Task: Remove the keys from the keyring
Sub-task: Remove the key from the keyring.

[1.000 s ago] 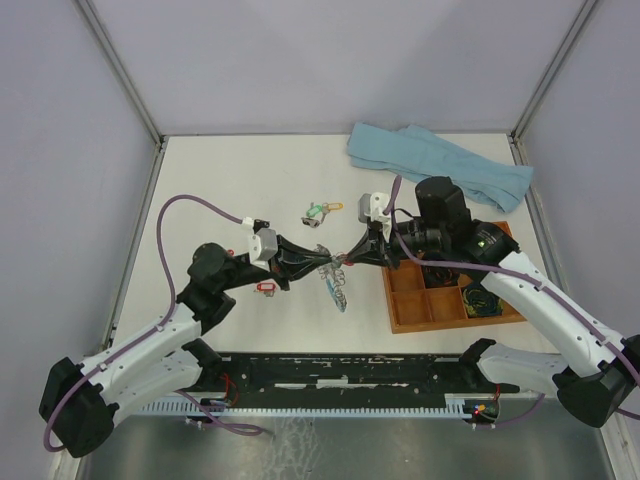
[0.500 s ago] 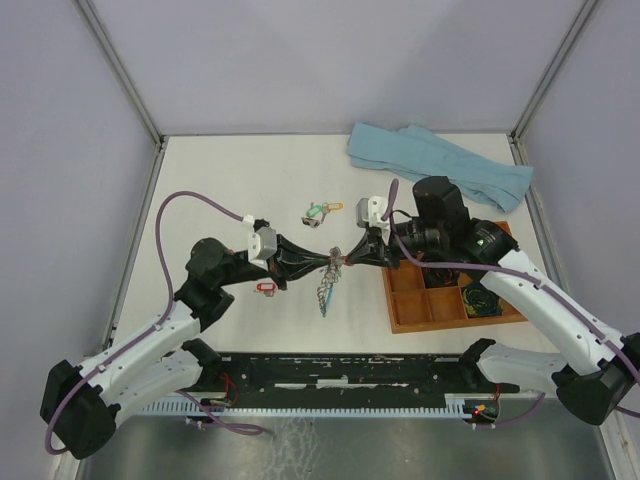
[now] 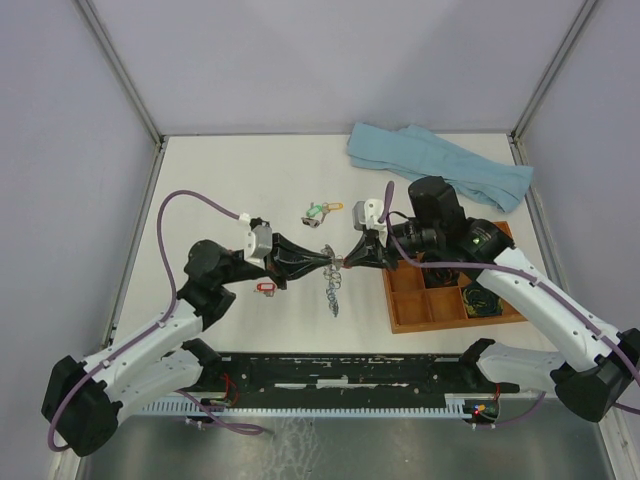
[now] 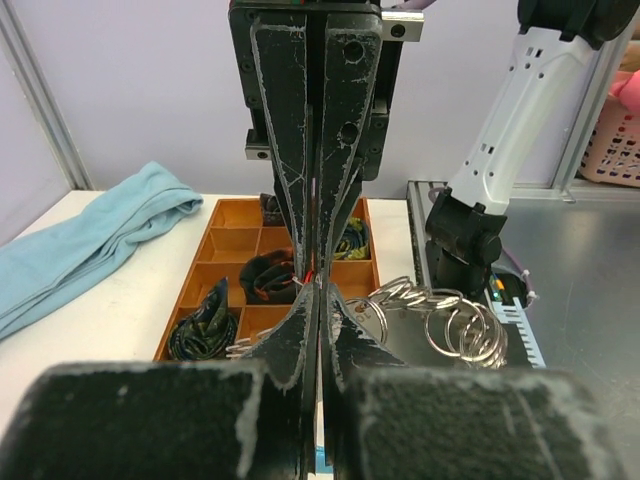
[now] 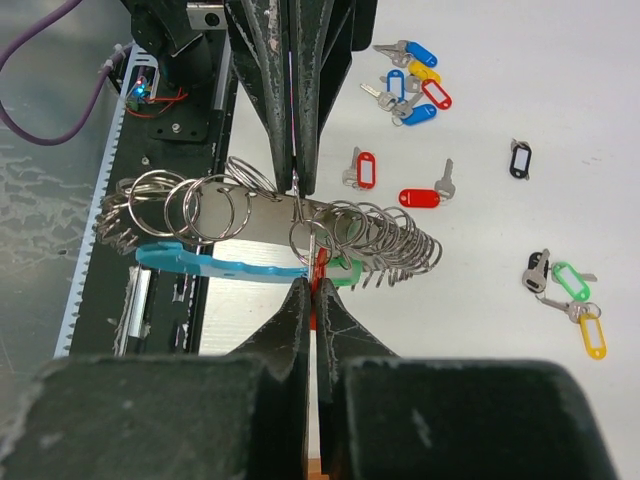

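Observation:
The keyring [image 5: 215, 262] hangs in the air between my two grippers: a light-blue arc below, a silver bar strung with many split rings above. In the top view it dangles at the table's middle [image 3: 332, 288]. My left gripper [image 3: 325, 262] is shut on the keyring's silver part; its fingers [image 5: 290, 120] come down from the top of the right wrist view. My right gripper [image 5: 313, 287] is shut on a red-tagged key [image 5: 320, 262] still on the ring, tip to tip with the left gripper [image 4: 318, 292]. The rings [image 4: 455, 325] show in the left wrist view.
Loose keys lie on the table: a blue, yellow and red cluster [image 5: 415, 90], two red ones [image 5: 362, 168], a black tag [image 5: 519, 160], a green and yellow set [image 3: 321, 212]. An orange tray [image 3: 393, 300] with black cable bundles stands right; a blue cloth [image 3: 440, 165] lies behind.
Both grippers stay shut and have shifted slightly left together. The hanging part of the keyring has swung from slanting down a little to the right to hanging nearly straight down.

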Robot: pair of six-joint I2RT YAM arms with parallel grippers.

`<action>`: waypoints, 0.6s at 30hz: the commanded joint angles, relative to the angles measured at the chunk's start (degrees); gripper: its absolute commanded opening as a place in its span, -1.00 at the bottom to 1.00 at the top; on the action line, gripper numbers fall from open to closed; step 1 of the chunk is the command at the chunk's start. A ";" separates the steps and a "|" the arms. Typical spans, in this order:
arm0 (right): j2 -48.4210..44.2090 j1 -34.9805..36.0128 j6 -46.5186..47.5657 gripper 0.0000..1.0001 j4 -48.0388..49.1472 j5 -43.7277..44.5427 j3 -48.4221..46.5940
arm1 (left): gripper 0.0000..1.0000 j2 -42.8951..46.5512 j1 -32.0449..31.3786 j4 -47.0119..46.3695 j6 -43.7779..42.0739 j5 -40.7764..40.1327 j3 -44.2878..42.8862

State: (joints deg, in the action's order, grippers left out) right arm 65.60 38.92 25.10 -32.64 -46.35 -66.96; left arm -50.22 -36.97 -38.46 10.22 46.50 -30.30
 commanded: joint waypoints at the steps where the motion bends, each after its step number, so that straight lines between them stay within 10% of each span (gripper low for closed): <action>1: 0.07 0.07 1.12 -0.95 -0.68 1.26 -1.72 | -0.94 0.27 0.32 -12.14 5.66 0.32 0.52; 18: 1.21 1.39 2.17 -0.95 -2.43 -0.28 -2.32 | -0.94 -2.94 -0.63 -23.60 11.75 -3.10 4.42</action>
State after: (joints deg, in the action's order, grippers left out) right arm 65.95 39.83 26.06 -33.58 -47.16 -67.00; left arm -52.88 -37.08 -52.49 18.65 45.30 -25.71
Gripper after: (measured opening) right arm 0.025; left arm 0.029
